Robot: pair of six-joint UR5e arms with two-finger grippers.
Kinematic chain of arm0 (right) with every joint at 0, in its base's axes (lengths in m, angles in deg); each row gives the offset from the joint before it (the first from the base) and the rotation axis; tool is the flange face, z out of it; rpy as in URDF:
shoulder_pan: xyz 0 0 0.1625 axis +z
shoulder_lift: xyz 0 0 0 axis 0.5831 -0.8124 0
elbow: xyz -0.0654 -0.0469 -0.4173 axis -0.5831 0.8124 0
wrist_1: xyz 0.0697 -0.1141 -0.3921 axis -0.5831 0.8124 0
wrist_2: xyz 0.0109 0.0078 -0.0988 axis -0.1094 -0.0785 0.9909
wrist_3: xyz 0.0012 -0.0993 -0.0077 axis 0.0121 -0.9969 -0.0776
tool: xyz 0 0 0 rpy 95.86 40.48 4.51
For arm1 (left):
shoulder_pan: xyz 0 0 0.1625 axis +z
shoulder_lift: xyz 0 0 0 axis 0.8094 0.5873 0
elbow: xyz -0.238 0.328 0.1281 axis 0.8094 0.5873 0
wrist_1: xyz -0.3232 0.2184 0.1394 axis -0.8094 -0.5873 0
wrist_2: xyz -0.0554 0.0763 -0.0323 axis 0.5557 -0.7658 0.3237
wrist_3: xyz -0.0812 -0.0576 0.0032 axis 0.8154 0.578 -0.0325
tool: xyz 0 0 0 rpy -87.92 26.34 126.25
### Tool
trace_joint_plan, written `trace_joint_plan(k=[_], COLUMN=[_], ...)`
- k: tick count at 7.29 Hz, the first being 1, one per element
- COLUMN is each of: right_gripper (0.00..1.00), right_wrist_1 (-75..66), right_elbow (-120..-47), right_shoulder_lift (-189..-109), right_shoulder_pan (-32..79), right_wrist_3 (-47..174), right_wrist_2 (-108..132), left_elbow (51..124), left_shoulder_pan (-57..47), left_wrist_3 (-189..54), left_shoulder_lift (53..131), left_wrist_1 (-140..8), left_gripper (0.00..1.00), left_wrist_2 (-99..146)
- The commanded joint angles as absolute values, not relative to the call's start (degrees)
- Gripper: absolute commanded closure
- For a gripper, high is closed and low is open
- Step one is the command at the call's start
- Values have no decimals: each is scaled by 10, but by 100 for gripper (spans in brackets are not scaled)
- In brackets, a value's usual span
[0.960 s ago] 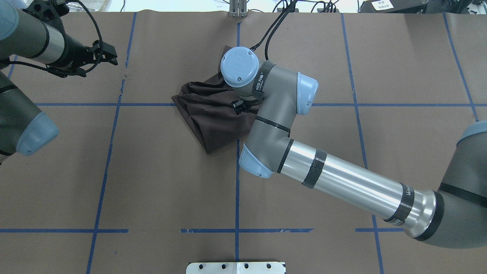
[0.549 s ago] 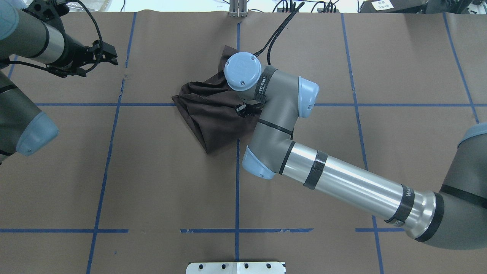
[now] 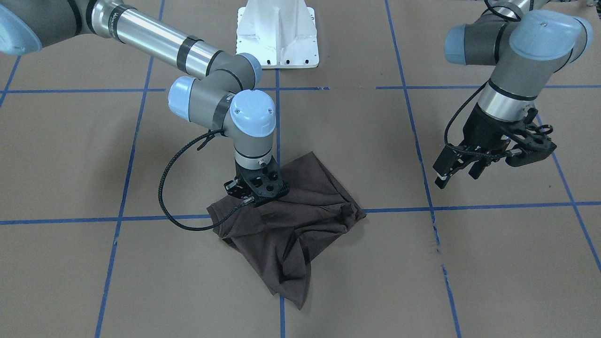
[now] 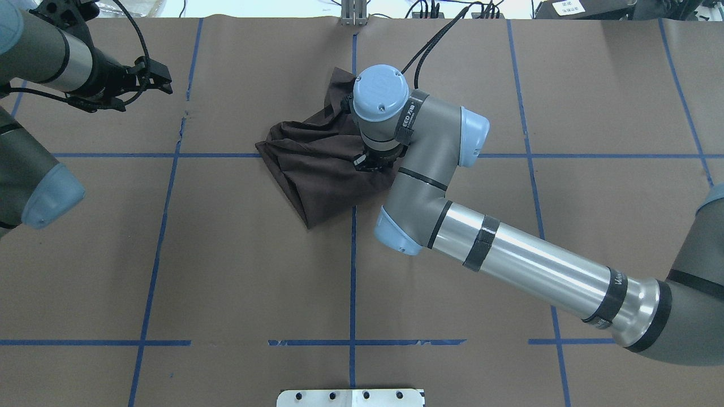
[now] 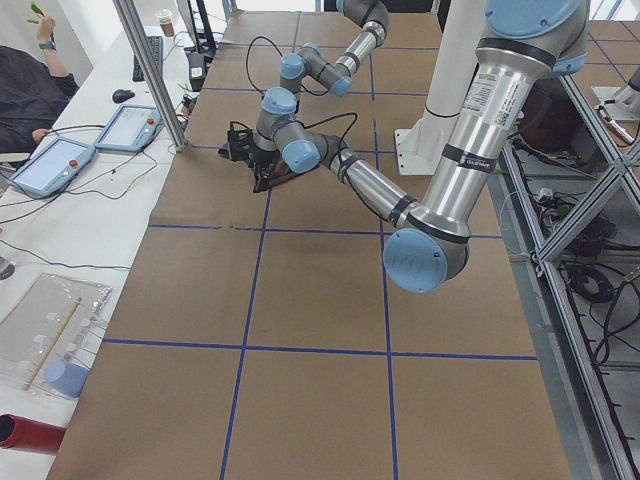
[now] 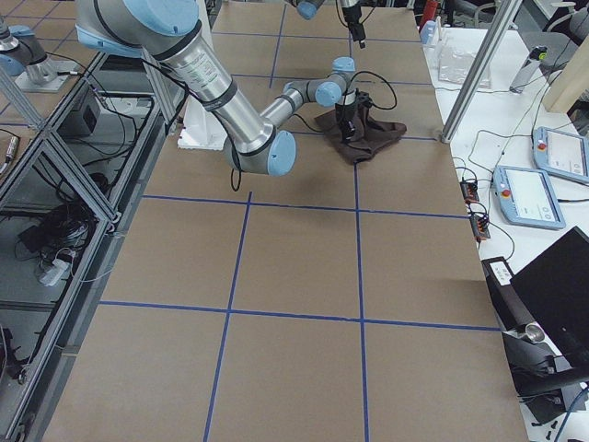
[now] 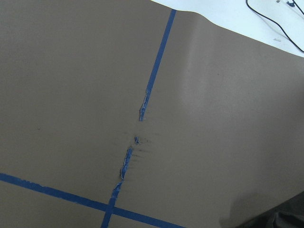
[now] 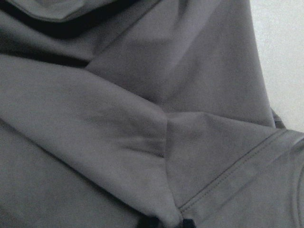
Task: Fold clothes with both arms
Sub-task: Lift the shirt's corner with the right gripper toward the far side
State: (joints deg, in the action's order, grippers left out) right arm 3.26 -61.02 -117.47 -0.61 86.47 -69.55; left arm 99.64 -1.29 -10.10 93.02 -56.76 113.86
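Toward the far middle of the paper-covered worktop [image 4: 237, 271], over a crossing of blue tape lines [image 4: 353, 271], the dark brown T-shirt [image 3: 300, 234] lies in a crumpled heap. The right claw [image 3: 257, 191] presses down into its edge, fingers nearly together, nipping a fold of cloth. Well apart, the left claw [image 3: 458, 170] hangs above bare paper, fingers spread, holding nothing.

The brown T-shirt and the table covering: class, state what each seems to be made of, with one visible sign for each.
T-shirt: soft matte knit fabric, probably cotton jersey; it slumps in loose folds and shows a stitched hem.
Table covering: matte brown paper, likely kraft; it puckers in fine wrinkles beside the torn blue tape.
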Motion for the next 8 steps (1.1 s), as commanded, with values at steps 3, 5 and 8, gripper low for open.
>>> trace_joint_plan(k=[3, 5, 8], right_gripper=[75, 100, 100], right_wrist_1=[23, 23, 22], right_elbow=[-610, -610, -610], right_shoulder_lift=[-1179, -1180, -1178], right_shoulder_pan=[5, 5, 6], right_wrist_3=[869, 869, 869], right_wrist_2=[-712, -712, -712], left_elbow=[996, 996, 996], left_shoulder_pan=[-14, -18, -20], left_wrist_3=[-101, -102, -102], left_shoulder_lift=[930, 930, 930], left_wrist_1=[-569, -569, -569], left_gripper=[0, 0, 0], left_wrist_2=[1139, 1139, 1139])
